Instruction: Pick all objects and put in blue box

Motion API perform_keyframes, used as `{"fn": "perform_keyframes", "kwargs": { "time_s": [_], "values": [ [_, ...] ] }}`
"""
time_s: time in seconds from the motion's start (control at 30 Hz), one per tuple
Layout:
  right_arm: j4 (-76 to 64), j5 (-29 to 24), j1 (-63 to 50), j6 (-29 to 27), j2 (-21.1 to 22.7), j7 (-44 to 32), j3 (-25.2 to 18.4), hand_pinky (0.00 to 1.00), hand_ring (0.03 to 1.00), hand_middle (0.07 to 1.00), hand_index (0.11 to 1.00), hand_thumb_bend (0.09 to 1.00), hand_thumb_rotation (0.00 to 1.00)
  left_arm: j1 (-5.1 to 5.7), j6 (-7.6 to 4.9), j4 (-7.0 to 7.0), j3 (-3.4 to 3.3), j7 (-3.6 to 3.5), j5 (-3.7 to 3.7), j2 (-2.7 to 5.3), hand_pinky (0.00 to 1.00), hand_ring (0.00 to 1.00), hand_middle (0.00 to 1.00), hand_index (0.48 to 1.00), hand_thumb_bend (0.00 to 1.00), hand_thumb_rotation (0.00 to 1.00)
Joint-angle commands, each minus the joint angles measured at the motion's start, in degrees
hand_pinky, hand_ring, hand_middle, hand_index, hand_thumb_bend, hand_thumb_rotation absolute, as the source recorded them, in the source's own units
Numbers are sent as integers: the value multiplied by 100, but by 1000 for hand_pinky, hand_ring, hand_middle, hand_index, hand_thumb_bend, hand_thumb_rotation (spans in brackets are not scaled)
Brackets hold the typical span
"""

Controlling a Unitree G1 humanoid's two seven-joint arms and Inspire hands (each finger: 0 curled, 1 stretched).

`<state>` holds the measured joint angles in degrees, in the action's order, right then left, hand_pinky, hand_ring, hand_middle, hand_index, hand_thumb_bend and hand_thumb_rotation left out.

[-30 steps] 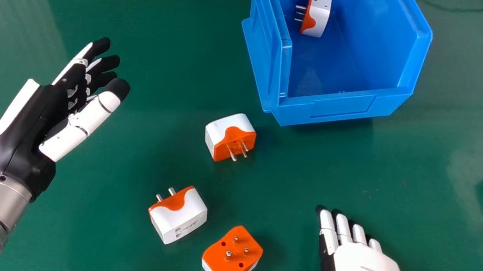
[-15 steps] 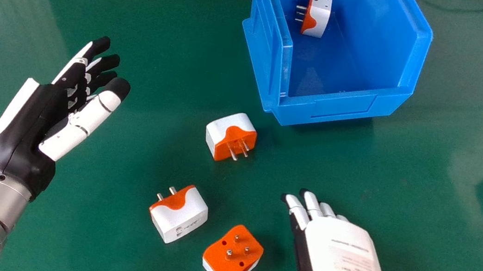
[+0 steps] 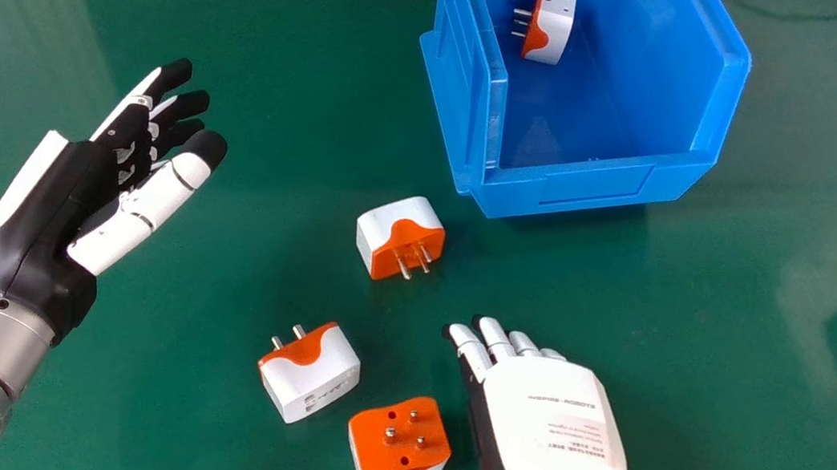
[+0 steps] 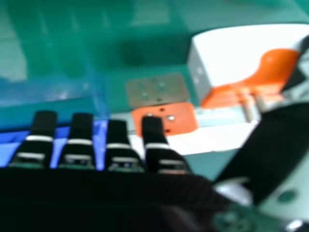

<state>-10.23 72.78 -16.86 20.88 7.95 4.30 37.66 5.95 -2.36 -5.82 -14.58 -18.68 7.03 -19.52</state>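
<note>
Resting inside blue box (image 3: 595,184); one adapter (image 3: 554,26)

Left hand (image 3: 95,176) raised at view's left, fingers extended, silver forearm below, right hand (image 3: 549,438) lower right, palm down, fingers extended, thumb outstretched

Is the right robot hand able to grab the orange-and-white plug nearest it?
Probably yes: the right robot hand looks open, that plug is right by its thumb, and nothing seems to stand between them.
</note>
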Motion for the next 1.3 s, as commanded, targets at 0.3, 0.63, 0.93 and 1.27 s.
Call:
{"fn": "perform_keyframes", "kwargs": {
  "time_s": [0.3, 0.63, 0.93, 1.27],
  "values": [
    [-323, -211, -303, -52, -627, 2, 700, 772, 841, 885, 834, 687, 406, 44, 33, -249, -49, 5, 83, -51, 858, 920, 930, 955, 582, 652],
    [-672, -328, -418, -282, -456, -104, 651, 751, 832, 873, 824, 682, 373, -22, 51, -182, -47, -4, 93, -67, 857, 920, 930, 955, 579, 651],
    [-806, -291, -393, -495, -300, -272, 681, 720, 802, 844, 801, 674, 335, -82, 106, -190, -22, 32, 74, -59, 857, 921, 930, 956, 577, 648],
    [-877, -315, -371, -758, -141, -410, 636, 682, 775, 818, 775, 671, 325, -142, 194, -225, -10, 58, 64, -54, 866, 926, 935, 960, 570, 644]
  ]
}}
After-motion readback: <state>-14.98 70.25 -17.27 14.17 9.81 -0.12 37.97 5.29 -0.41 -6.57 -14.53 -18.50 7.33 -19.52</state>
